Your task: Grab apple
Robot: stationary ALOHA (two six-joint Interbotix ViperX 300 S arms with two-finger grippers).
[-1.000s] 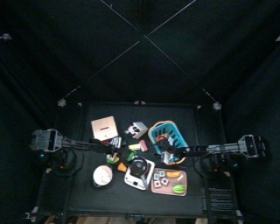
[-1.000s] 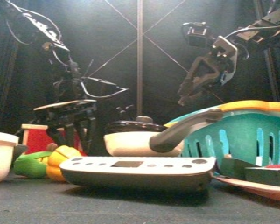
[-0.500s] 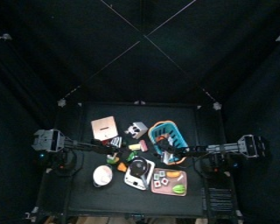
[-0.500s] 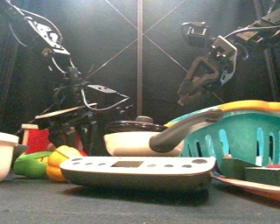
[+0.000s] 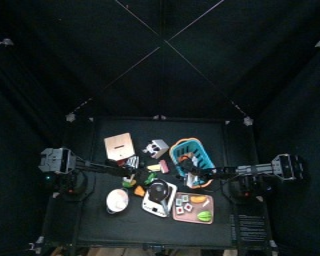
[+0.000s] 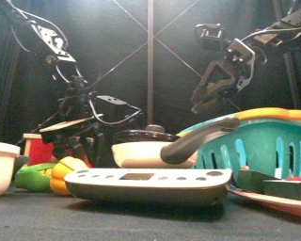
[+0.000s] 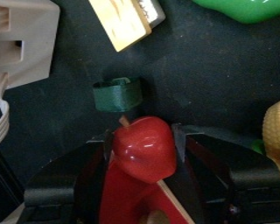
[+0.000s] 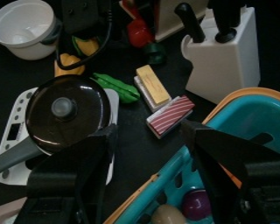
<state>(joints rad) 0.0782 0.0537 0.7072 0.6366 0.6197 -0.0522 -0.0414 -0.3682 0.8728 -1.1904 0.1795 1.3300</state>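
The red apple (image 7: 143, 150) sits between my left gripper's (image 7: 146, 171) jaws, which are open around it just above the table. It also shows in the right wrist view (image 8: 136, 31), small, beside the white knife block (image 8: 219, 48). In the front view my left gripper (image 6: 78, 122) hangs low at the left, behind the toy food. My right gripper (image 8: 152, 149) is open and empty, high over the teal basket (image 8: 241, 166) and the pan (image 8: 63, 109); in the front view the right gripper (image 6: 220, 85) hangs high at the right.
A small green piece (image 7: 115, 94) and a tan block (image 7: 125, 24) lie close to the apple. A white bowl (image 8: 24, 24), a white scale (image 6: 147, 184), a green and yellow toy (image 6: 46, 174) and a plate (image 5: 194, 208) crowd the table's front.
In the front view my left gripper has come down a little. My right arm has not moved.
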